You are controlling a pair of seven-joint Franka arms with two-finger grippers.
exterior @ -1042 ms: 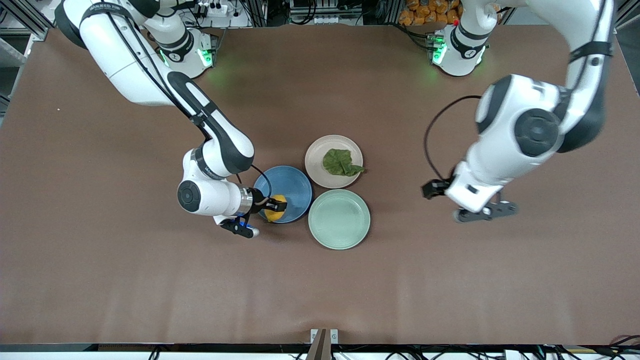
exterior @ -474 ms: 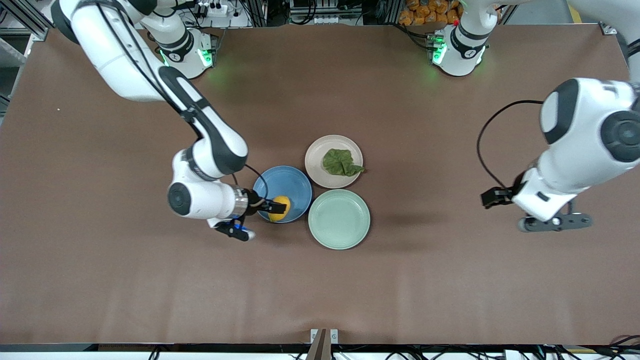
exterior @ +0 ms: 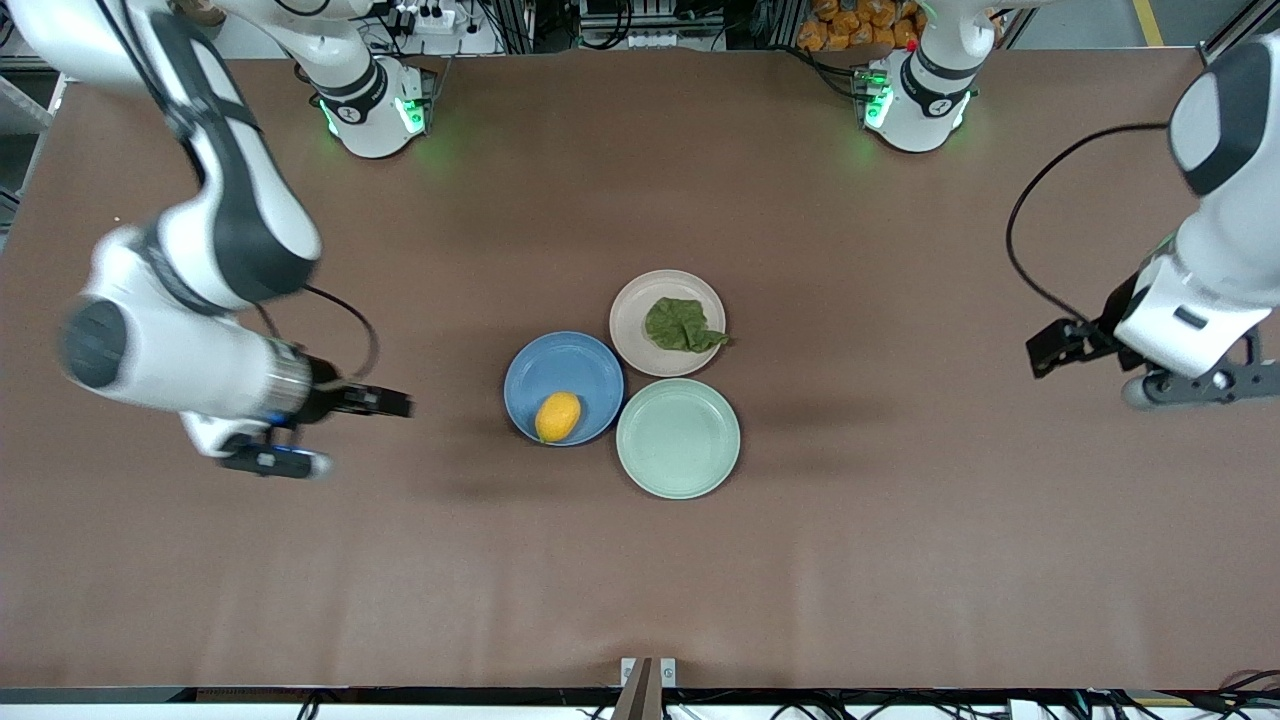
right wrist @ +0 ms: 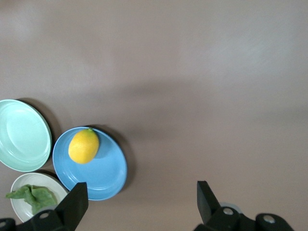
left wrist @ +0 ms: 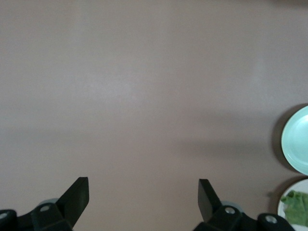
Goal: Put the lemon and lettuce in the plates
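Lemon sits in blue plate, lettuce in beige plate: task looks complete. Both jaws wide, empty, over bare desk, well clear of plates.

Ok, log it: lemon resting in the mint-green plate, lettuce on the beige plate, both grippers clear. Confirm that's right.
Not quite. The lemon rests in the blue plate, as the front view shows; the mint-green plate holds nothing. Lettuce on the beige plate and both grippers clear stand.
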